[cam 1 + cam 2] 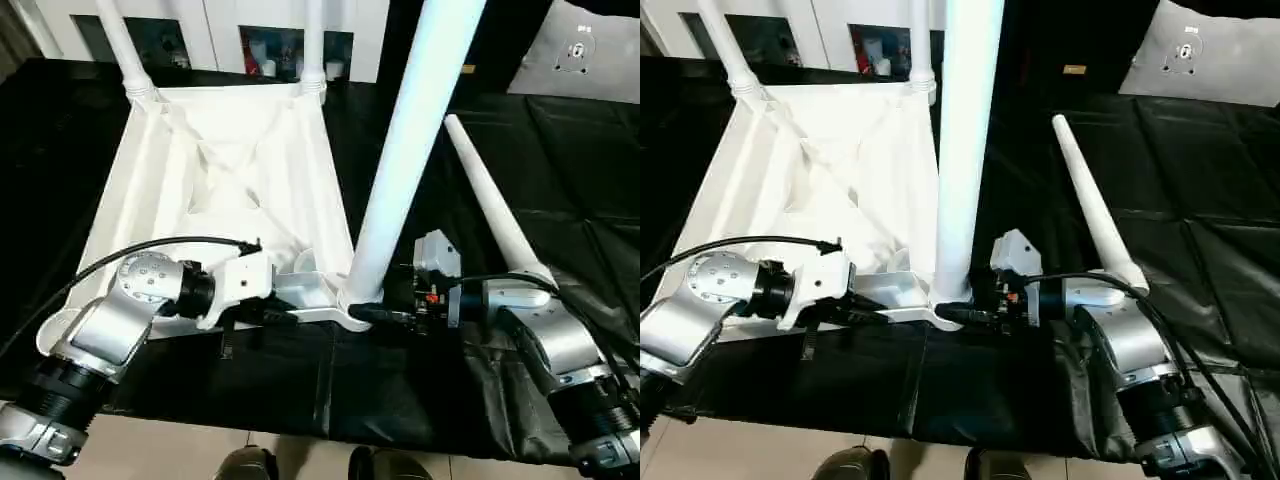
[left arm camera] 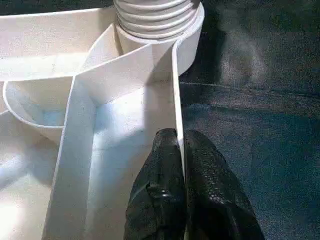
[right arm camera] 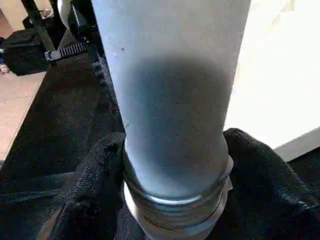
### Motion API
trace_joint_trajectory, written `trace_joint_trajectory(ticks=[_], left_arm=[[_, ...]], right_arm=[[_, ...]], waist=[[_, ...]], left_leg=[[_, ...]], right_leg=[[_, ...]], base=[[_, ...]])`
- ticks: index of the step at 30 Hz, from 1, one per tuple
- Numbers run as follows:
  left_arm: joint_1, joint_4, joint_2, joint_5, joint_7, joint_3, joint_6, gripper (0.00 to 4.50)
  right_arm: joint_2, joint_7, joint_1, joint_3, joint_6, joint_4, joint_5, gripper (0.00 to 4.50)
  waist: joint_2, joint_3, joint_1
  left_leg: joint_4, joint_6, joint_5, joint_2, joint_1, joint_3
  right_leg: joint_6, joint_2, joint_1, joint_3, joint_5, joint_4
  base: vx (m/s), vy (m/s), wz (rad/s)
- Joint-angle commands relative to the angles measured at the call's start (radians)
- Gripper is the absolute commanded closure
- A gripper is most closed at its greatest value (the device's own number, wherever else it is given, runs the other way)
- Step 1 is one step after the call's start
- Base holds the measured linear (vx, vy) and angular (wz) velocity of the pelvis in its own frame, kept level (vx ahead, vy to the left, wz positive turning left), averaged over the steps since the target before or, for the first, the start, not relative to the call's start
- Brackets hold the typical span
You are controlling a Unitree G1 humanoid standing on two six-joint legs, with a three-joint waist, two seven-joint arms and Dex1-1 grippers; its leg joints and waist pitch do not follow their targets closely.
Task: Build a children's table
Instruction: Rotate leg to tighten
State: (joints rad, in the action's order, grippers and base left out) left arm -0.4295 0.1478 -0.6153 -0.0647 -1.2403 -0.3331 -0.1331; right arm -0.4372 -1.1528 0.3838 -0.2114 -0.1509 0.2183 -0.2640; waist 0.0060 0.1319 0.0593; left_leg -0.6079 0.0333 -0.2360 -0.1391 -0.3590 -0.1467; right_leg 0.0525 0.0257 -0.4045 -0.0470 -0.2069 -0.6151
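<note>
The white tabletop lies upside down on black cloth, ribs up. Two white legs stand in its far corner sockets. A third leg stands upright at the near right corner socket. My right gripper is shut around this leg's base, one black finger pressed to each side. My left gripper is shut on the tabletop's thin near rim, close to that same corner. Another leg lies loose on the cloth to the right.
The black cloth covers the work surface and hangs over its near edge. A white cabinet with glass doors stands behind the tabletop. A grey panel leans at the back right. Dark shoes show on the pale floor below.
</note>
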Motion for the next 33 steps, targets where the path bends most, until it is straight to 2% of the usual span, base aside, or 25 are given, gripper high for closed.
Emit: trace_joint_trajectory(ticks=[1,3,7,8,9,11,12,13,14,15,16,17,18,19,22,23,24,25,26,27,28,29,32,33], left_arm=[[0.003,-0.030,0.002,-0.008,-0.063,-0.043,0.030,4.50],[0.016,-0.053,0.027,-0.034,-0.033,-0.024,-0.003,4.50],[0.023,-0.075,0.058,-0.050,0.019,-0.002,-0.042,4.50],[0.028,-0.091,0.091,-0.052,0.082,0.015,-0.080,4.50],[0.028,-0.091,0.091,-0.052,0.082,0.015,-0.080,4.50],[0.035,-0.130,0.154,-0.041,0.193,0.030,-0.164,4.50],[0.037,-0.142,0.173,-0.039,0.225,0.034,-0.193,4.50],[0.037,-0.142,0.173,-0.039,0.225,0.034,-0.193,4.50],[0.034,-0.151,0.212,-0.027,0.286,0.043,-0.227,4.50],[0.030,-0.173,0.298,0.008,0.406,0.051,-0.296,4.50],[0.029,-0.173,0.301,0.009,0.411,0.051,-0.298,4.50],[0.024,-0.184,0.357,0.042,0.480,0.041,-0.329,4.50],[0.024,-0.184,0.357,0.042,0.480,0.041,-0.329,4.50],[0.013,-0.192,0.421,0.071,0.552,0.027,-0.366,4.50],[-0.006,-0.186,0.462,0.087,0.594,0.011,-0.377,4.50],[-0.013,-0.181,0.463,0.089,0.595,0.006,-0.372,4.50],[-0.016,-0.183,0.462,0.090,0.597,0.002,-0.373,4.50],[-0.016,-0.183,0.462,0.090,0.597,0.002,-0.373,4.50],[-0.015,-0.188,0.448,0.090,0.588,-0.001,-0.375,4.50],[-0.010,-0.197,0.441,0.096,0.581,0.000,-0.384,4.50],[-0.003,-0.203,0.424,0.102,0.564,-0.002,-0.385,4.50],[0.004,-0.205,0.408,0.106,0.550,-0.002,-0.385,4.50],[0.014,-0.202,0.384,0.110,0.535,0.009,-0.380,4.50],[0.019,-0.188,0.361,0.113,0.523,0.028,-0.355,4.50]], right_arm=[[0.001,0.000,-0.005,0.000,-0.007,-0.014,-0.007,1.78],[0.013,0.023,-0.045,-0.008,-0.024,-0.048,-0.008,1.78],[0.038,0.077,-0.073,-0.009,-0.048,-0.070,-0.002,1.80],[0.080,0.180,-0.085,-0.003,-0.087,-0.064,0.026,1.80],[0.080,0.180,-0.085,-0.003,-0.087,-0.064,0.026,1.80],[0.158,0.332,-0.096,0.004,-0.121,-0.046,0.069,1.80],[0.182,0.376,-0.098,0.007,-0.130,-0.040,0.079,1.80],[0.182,0.376,-0.098,0.007,-0.130,-0.040,0.079,1.80],[0.225,0.444,-0.097,0.022,-0.149,-0.031,0.082,1.80],[0.312,0.590,-0.084,0.064,-0.178,-0.006,0.083,1.80],[0.316,0.596,-0.084,0.066,-0.178,-0.005,0.083,1.80],[0.372,0.682,-0.073,0.092,-0.186,0.012,0.079,1.80],[0.372,0.682,-0.073,0.092,-0.186,0.012,0.079,1.80],[0.416,0.751,-0.063,0.105,-0.188,0.024,0.090,1.80],[0.445,0.810,-0.053,0.123,-0.173,0.042,0.101,1.80],[0.447,0.819,-0.053,0.133,-0.162,0.048,0.101,1.80],[0.448,0.825,-0.054,0.142,-0.162,0.049,0.101,1.80],[0.448,0.825,-0.054,0.142,-0.162,0.049,0.101,1.45],[0.444,0.819,-0.060,0.152,-0.161,0.045,0.097,1.45],[0.445,0.818,-0.063,0.158,-0.162,0.041,0.097,1.45],[0.440,0.813,-0.067,0.164,-0.162,0.037,0.097,1.08],[0.433,0.804,-0.071,0.170,-0.161,0.031,0.094,1.08],[0.413,0.772,-0.077,0.182,-0.156,0.017,0.078,1.00],[0.382,0.730,-0.083,0.194,-0.145,-0.006,0.057,0.81]], waist=[[0.006,-0.072,-0.006],[0.007,-0.070,-0.005],[0.008,-0.068,-0.006],[0.009,-0.066,-0.006],[0.007,-0.063,-0.009],[0.005,-0.056,-0.015],[0.005,-0.057,-0.019],[0.005,-0.051,-0.023],[0.008,-0.052,-0.030],[0.004,-0.054,-0.035],[0.004,-0.052,-0.041],[-0.002,-0.056,-0.043],[0.000,-0.057,-0.043],[0.001,-0.058,-0.046],[0.003,-0.062,-0.046],[-0.003,-0.066,-0.046],[-0.003,-0.068,-0.046],[-0.002,-0.068,-0.047],[0.002,-0.068,-0.047],[0.001,-0.068,-0.048],[0.004,-0.068,-0.047],[0.004,-0.068,-0.047],[0.006,-0.072,-0.047],[0.005,-0.074,-0.047]], left_leg=[[0.062,-0.177,0.100,-0.095,0.004,0.025],[0.062,-0.177,0.093,-0.096,0.004,0.024],[0.066,-0.162,0.070,-0.098,0.005,0.026],[0.069,-0.151,0.052,-0.100,0.006,0.026],[0.071,-0.142,0.039,-0.099,0.003,0.026],[0.077,-0.094,-0.025,-0.093,0.003,0.026],[0.079,-0.077,-0.034,-0.095,0.004,0.026],[0.082,-0.067,-0.055,-0.094,0.003,0.027],[0.081,-0.047,-0.069,-0.090,0.000,0.029],[0.082,-0.041,-0.063,-0.088,0.001,0.028],[0.081,-0.042,-0.062,-0.086,0.004,0.025],[0.080,-0.044,-0.040,-0.082,0.000,0.025],[0.079,-0.049,-0.025,-0.081,-0.001,0.025],[0.078,-0.060,-0.003,-0.081,-0.003,0.024],[0.076,-0.086,0.037,-0.079,-0.005,0.024],[0.074,-0.108,0.057,-0.079,-0.006,0.024],[0.074,-0.115,0.059,-0.080,-0.005,0.023],[0.073,-0.126,0.064,-0.081,-0.006,0.024],[0.072,-0.134,0.062,-0.082,-0.006,0.024],[0.073,-0.137,0.057,-0.082,-0.006,0.023],[0.073,-0.136,0.044,-0.084,-0.005,0.024],[0.074,-0.133,0.035,-0.085,-0.004,0.024],[0.072,-0.137,0.050,-0.086,-0.004,0.025],[0.070,-0.140,0.066,-0.084,-0.006,0.024]], right_leg=[[0.299,0.128,0.065,0.065,0.077,0.046],[0.299,0.129,0.064,0.065,0.071,0.047],[0.300,0.131,0.063,0.066,0.049,0.051],[0.301,0.131,0.061,0.066,0.022,0.056],[0.297,0.131,0.063,0.066,-0.002,0.059],[0.273,0.131,0.065,0.068,-0.126,0.074],[0.269,0.132,0.067,0.069,-0.145,0.073],[0.262,0.131,0.064,0.068,-0.183,0.079],[0.243,0.134,0.071,0.070,-0.233,0.081],[0.228,0.132,0.070,0.071,-0.248,0.087],[0.224,0.130,0.062,0.073,-0.257,0.093],[0.215,0.131,0.069,0.074,-0.250,0.092],[0.213,0.129,0.069,0.074,-0.235,0.091],[0.213,0.125,0.069,0.074,-0.192,0.086],[0.222,0.124,0.071,0.071,-0.111,0.081],[0.229,0.124,0.073,0.070,-0.064,0.075],[0.230,0.124,0.072,0.070,-0.053,0.074],[0.234,0.124,0.071,0.069,-0.036,0.072],[0.237,0.125,0.071,0.068,-0.031,0.073],[0.237,0.125,0.071,0.068,-0.038,0.074],[0.238,0.126,0.071,0.067,-0.058,0.075],[0.239,0.127,0.069,0.068,-0.069,0.076],[0.246,0.127,0.072,0.069,-0.037,0.072],[0.249,0.126,0.074,0.069,-0.013,0.068]], base=[[0.000,0.000,0.00],[0.000,0.000,0.00],[0.000,0.000,0.00],[0.000,0.000,0.00],[0.000,0.000,0.00],[0.000,0.000,0.00],[0.000,0.000,0.00],[0.000,0.000,0.00],[0.000,0.000,0.00],[0.000,0.000,0.00],[0.000,0.000,0.00],[0.000,0.000,0.00],[0.000,0.000,0.00],[0.000,0.000,0.00],[0.000,0.000,0.00],[0.000,0.000,0.00],[0.000,0.000,0.00],[0.000,0.000,0.00],[0.000,0.000,0.00],[0.000,0.000,0.00],[0.000,0.000,0.00],[0.000,0.000,0.00],[0.000,0.000,0.00],[0.000,0.000,0.00]])
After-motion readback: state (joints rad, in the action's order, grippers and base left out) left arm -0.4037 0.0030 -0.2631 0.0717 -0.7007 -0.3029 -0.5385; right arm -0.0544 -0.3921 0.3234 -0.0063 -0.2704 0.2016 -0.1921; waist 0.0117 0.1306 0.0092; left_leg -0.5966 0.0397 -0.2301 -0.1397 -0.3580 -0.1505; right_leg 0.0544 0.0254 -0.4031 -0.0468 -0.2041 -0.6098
